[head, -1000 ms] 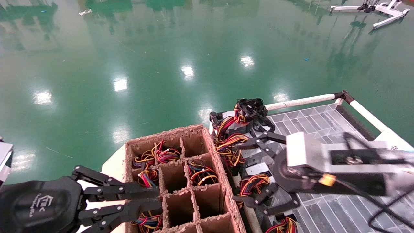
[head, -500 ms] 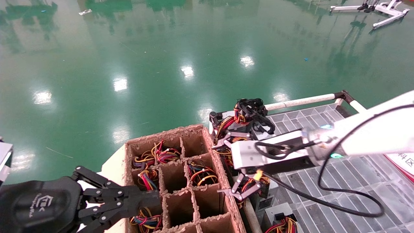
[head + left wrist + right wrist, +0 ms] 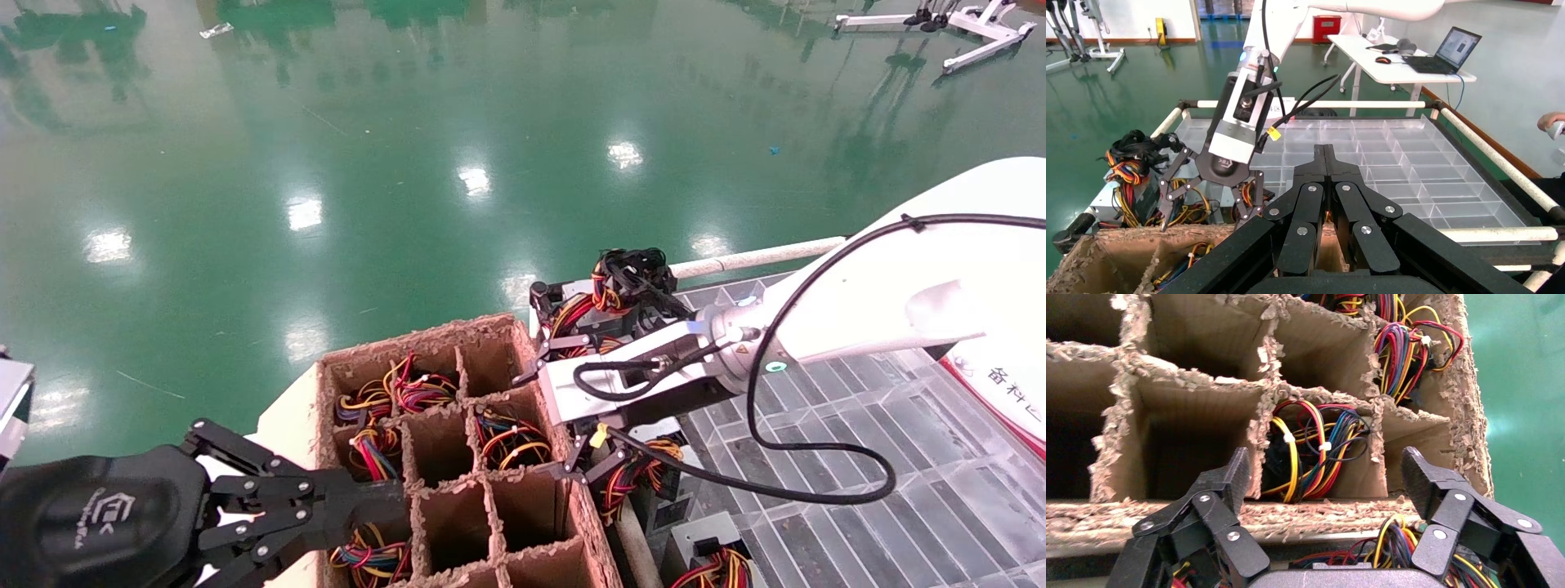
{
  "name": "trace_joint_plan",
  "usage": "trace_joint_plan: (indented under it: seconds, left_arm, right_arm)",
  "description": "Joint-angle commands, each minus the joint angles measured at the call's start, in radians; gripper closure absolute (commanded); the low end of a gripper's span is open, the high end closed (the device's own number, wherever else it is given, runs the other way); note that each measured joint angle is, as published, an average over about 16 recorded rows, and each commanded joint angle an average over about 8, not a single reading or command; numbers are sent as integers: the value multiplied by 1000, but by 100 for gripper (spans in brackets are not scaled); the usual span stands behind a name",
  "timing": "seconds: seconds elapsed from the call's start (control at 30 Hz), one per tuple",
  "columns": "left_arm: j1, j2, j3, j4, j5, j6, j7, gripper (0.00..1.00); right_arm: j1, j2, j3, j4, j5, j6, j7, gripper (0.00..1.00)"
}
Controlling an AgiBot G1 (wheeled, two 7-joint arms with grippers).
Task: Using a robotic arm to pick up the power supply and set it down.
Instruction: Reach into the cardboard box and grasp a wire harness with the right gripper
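Right gripper (image 3: 546, 418): I read its fingers as spread wide with nothing between them. In the head view it sits at about 5 o'clock from frame centre, over the right wall of the cardboard box, with the white forearm and looping black cable (image 3: 817, 490) trailing off toward 3 o'clock.

Right gripper, wrist view (image 3: 1327, 478): I see the two black fingertips (image 3: 1229, 471) parted on either side of one cell that holds a bundle of red, yellow, blue and black wires.

Right gripper, left wrist view (image 3: 1210, 205): it hangs fingers-down just past the box's far edge, fingers splayed.

Left gripper (image 3: 384, 498): I see its fingers pressed together, empty. It sits at 7 o'clock in the head view, at the near left side of the box.

Left gripper, own view (image 3: 1326, 156): both fingers meet along their length.

Cardboard box (image 3: 564, 425): a divided carton with ragged partition edges; several cells hold wire bundles, others look empty.

Power supply (image 3: 625, 286): a grey box topped by a loose tangle of coloured wires and a black loop, at 3 o'clock from the box's far right corner, on the corner of the tray (image 3: 899, 523). It is beyond the right gripper and untouched.

Other units: more grey boxes with bundled wires (image 3: 645, 461) lie along the tray's edge at 5 o'clock.
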Motion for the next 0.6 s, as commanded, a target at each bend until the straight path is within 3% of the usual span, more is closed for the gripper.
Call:
trace_joint_plan:
  seconds: [0.03, 0.3, 0.6]
  left_arm:
    - [0, 0, 0, 0, 0, 0, 0, 100]
    - [0, 0, 0, 0, 0, 0, 0, 100]
    - [0, 0, 0, 0, 0, 0, 0, 100]
  right_arm:
    - [14, -19, -6, -41, -8, 5, -22, 100]
    - [37, -62, -15, -132, -16, 30, -66, 100]
    - [44, -77, -49, -140, -39, 43, -57, 100]
